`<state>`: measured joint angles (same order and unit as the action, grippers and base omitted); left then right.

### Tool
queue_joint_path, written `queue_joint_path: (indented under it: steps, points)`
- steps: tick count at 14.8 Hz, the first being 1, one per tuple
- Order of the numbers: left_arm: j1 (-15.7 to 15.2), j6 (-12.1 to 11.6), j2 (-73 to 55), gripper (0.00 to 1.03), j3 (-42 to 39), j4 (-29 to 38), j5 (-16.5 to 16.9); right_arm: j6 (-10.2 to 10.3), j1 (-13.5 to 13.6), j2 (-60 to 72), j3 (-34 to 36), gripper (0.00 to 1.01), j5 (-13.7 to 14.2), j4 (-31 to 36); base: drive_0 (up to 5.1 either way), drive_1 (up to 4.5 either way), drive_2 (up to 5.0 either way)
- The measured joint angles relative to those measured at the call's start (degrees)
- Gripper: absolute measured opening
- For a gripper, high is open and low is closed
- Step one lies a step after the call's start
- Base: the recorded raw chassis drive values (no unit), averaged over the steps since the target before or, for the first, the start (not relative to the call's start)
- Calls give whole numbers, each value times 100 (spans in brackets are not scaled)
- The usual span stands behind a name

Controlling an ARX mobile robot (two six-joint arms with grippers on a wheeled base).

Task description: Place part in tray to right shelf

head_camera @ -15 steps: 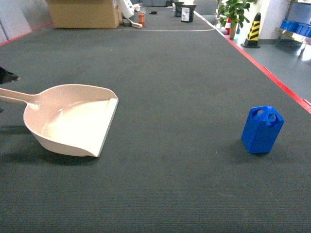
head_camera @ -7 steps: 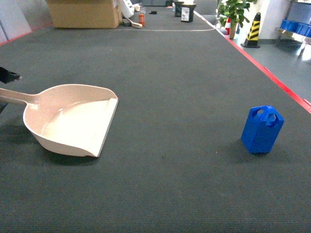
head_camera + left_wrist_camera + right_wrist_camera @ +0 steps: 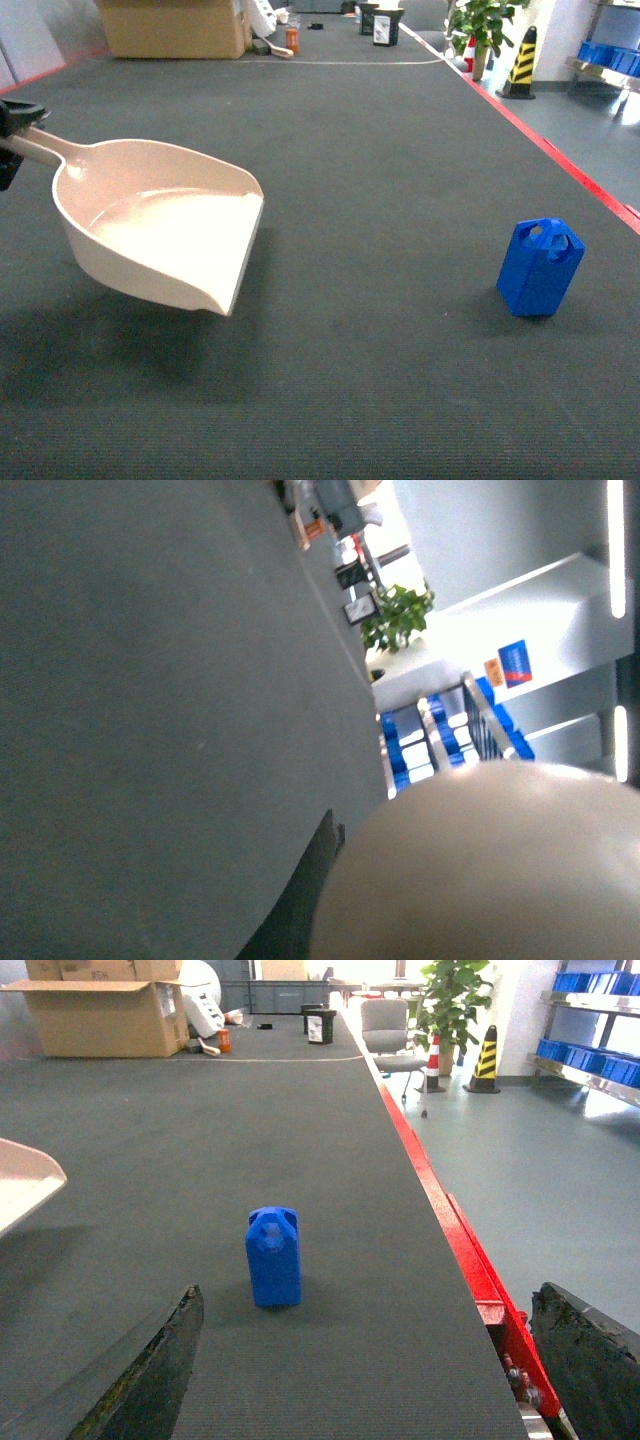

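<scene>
Up off the dark mat goes the tray (image 3: 160, 225): a moment ago it lay flat, and now it hangs in the air, tipped so its open lip points down to the right, with a wide shadow under it. The left gripper (image 3: 12, 125) sits at the far left edge of the head view, closed around the tray's long handle. From the left wrist camera the tray's round cream back (image 3: 490, 870) fills the lower right corner.

The part (image 3: 540, 267) has not moved. It stands upright on the mat, well apart from the tray, over on the right side. From the right wrist camera the part (image 3: 274, 1256) stands ahead, out between the two dark fingers (image 3: 150, 1380) of the right gripper (image 3: 360, 1380) but far in front of them, not touching. Those jaws are spread wide with nothing in them. A red edge strip (image 3: 450, 1220) runs along the mat's right side, near the part
</scene>
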<state>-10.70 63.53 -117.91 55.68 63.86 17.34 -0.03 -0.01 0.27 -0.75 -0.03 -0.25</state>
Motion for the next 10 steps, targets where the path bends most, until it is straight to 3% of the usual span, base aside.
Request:
queue_joint_path:
  steps: [2,5,8,10]
  points:
    - [400,334,1036,13,-979,426,-354,0,0,0,0,98,0,0,0,0,0]
    - [1019,1051,2114,13,-2225,852,-761,0,0,0,-2,98,0,0,0,0,0]
    - [1982,1541,2358,13,-2929,960,-1032,0,0,0,0,98,0,2,0,0,0]
    - [2476,1725,2337,13,-3119,938,-1235,0,0,0,0,98,0,0,0,0,0]
